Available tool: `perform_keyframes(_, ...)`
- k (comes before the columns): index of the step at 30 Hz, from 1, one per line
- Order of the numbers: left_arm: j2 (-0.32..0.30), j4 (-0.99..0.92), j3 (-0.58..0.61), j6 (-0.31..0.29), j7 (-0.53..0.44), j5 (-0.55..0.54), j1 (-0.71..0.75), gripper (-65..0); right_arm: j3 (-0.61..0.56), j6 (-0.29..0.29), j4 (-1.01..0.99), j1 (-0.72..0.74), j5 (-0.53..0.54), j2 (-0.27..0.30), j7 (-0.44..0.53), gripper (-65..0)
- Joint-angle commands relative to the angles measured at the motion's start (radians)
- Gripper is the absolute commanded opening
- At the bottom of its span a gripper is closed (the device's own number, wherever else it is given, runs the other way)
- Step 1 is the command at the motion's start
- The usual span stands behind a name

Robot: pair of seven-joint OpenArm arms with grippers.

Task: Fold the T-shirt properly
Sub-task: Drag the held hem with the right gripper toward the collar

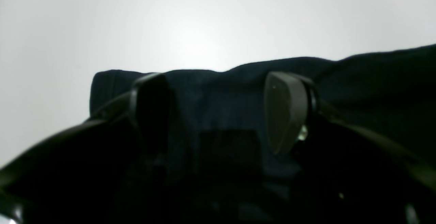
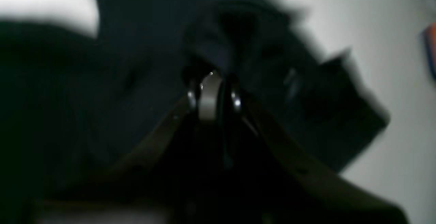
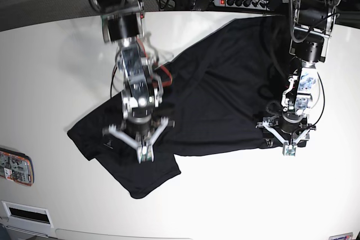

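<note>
A plain black T-shirt (image 3: pixel 219 91) of thin, soft cloth, matt and creased, lies across a smooth white table (image 3: pixel 50 71) with a faint sheen. The left gripper (image 1: pixel 221 111) shows matt black plastic fingers (image 1: pixel 284 111) (smooth, slightly curved pads) against the dark fabric. The right gripper (image 2: pixel 213 91) carries glinting metal fittings on dark plastic arms, blurred in its wrist view. In the base view, both arms show bare grey metal links with glossy black cables (image 3: pixel 284 37).
</note>
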Motion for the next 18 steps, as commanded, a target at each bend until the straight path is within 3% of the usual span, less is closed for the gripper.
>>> perform_keyframes(1, -0.003, -0.019, 0.010, -0.009, 0.161, 0.033, 0.026, -22.9, 0.003, -0.017, 0.045, 0.028, -0.021, 0.013, 0.030, -65.0)
perform_keyframes(5, -0.003, -0.019, 0.010, -0.009, 0.161, 0.033, 0.026, -22.9, 0.009, -0.017, 0.113, -0.062, -0.021, 0.057, 0.009, -65.0)
perform_keyframes(11, -0.003, -0.019, 0.010, -0.009, 0.159, 0.033, 0.028, -22.9, 0.133, -0.014, 0.213, -0.166, -0.022, 0.066, 0.009, -65.0)
perform_keyframes(18, -0.003, -0.019, 0.010, -0.009, 0.159, 0.033, 0.026, -22.9, 0.161, -0.014, 0.274, -0.245, -0.022, 0.155, 0.009, -65.0)
